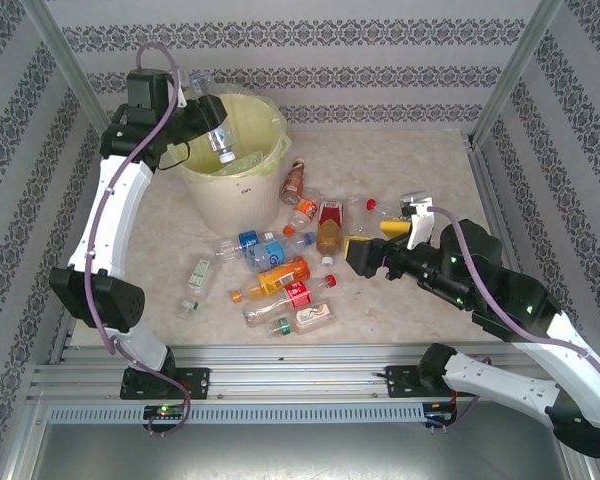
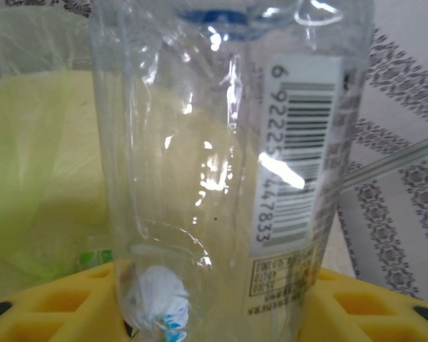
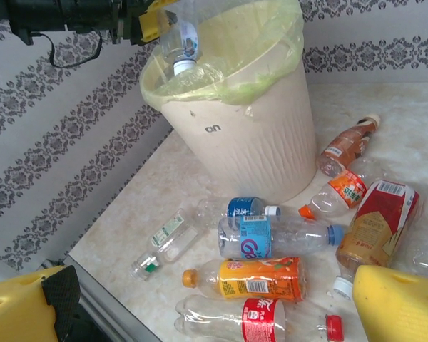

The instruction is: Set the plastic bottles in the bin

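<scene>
Over the pale yellow bin [image 1: 242, 195] my left gripper [image 1: 212, 118] is shut on a clear plastic bottle [image 1: 218, 130], which hangs cap down above the bag-lined opening. In the left wrist view that bottle [image 2: 228, 164] stands between the yellow fingers [image 2: 57, 299], its barcode label facing me. Several more plastic bottles lie on the table in front of the bin, among them an orange-labelled one [image 1: 280, 278] and a red-labelled one [image 1: 295, 297]. My right gripper [image 1: 375, 236] stands open above their right side with nothing in it. Its wrist view shows the blue-labelled bottle [image 3: 278, 236] and the orange one [image 3: 260, 279].
A small clear bottle with a green cap [image 1: 195, 280] lies apart to the left. A brown bottle [image 1: 293, 183] lies by the bin's right side. Patterned walls and metal posts close in the table on three sides; a rail [image 1: 280, 360] runs along the near edge.
</scene>
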Controlling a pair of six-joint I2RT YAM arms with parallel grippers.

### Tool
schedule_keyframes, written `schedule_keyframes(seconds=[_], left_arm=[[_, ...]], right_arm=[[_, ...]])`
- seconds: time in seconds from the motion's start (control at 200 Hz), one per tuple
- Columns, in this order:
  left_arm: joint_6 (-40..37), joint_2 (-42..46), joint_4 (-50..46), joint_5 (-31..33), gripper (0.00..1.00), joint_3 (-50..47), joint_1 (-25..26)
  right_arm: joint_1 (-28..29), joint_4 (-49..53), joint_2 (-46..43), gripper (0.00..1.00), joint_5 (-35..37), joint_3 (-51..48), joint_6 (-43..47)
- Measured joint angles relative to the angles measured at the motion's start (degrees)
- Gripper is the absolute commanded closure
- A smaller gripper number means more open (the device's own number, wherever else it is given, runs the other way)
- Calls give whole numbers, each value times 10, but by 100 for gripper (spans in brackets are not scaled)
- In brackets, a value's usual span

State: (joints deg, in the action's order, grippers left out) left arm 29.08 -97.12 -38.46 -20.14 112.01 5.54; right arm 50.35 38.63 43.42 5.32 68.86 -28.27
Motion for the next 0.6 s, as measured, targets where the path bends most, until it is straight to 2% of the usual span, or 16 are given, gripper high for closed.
schedule_keyframes(seconds=[0.425,0.6], left_arm=[[-49,-66,-37,8,43,-1,0],[-59,-90,-62,5,39,-8,0]], right_arm=[[0,15,0,2,-4,-14,-5],[0,15,2,2,-4,-19,-8]])
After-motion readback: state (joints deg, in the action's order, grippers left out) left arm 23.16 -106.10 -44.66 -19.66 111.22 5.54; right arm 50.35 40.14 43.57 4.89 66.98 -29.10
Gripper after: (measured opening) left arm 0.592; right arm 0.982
